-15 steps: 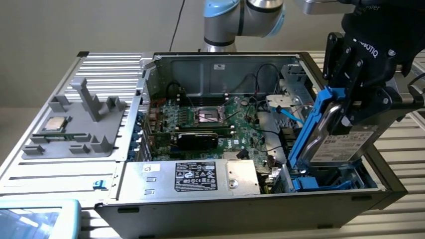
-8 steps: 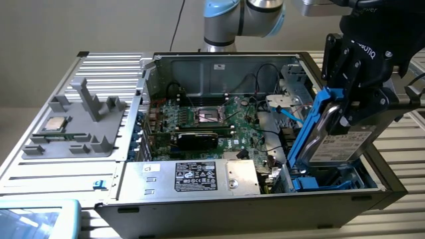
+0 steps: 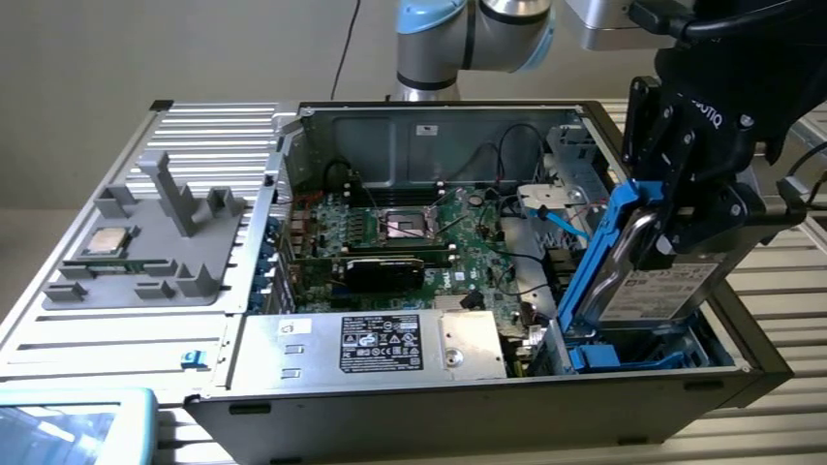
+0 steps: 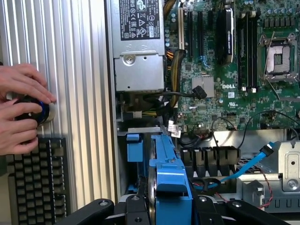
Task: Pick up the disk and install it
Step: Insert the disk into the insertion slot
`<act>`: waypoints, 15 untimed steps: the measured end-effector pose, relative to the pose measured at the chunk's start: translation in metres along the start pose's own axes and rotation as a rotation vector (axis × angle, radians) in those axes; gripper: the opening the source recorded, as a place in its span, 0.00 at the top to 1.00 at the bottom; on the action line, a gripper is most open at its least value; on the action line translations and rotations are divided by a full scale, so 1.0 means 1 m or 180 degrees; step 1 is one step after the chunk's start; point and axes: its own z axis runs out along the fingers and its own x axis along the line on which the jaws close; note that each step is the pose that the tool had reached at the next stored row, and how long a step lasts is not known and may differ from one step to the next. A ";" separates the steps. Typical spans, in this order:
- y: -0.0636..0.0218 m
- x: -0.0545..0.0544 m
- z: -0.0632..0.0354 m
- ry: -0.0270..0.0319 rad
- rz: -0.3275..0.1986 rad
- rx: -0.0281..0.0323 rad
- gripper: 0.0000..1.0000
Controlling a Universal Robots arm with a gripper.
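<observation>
Since the disk (image 3: 653, 291) probably has to enter the computer case (image 3: 491, 412) edge-first, we hold it clamped between the gripper (image 3: 679, 228) fingers, steeply tilted, just above the blue bay (image 3: 633, 356) in the case's corner.

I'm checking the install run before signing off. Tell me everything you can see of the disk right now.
The disk is a flat silver-metal drive with a white printed label, framed by a bright blue plastic bracket. It stands on edge, tilted, clamped in the black gripper, over the blue bay at the exterior view's right end of the open computer case. Whether its lower edge touches the bay cannot be told.
</observation>
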 end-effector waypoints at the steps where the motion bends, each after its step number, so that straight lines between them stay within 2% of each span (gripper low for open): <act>1: 0.0000 0.000 0.0006 0.0000 0.0000 0.0000 0.63; 15: -0.0001 0.002 0.0009 0.0000 -0.0007 0.0000 0.63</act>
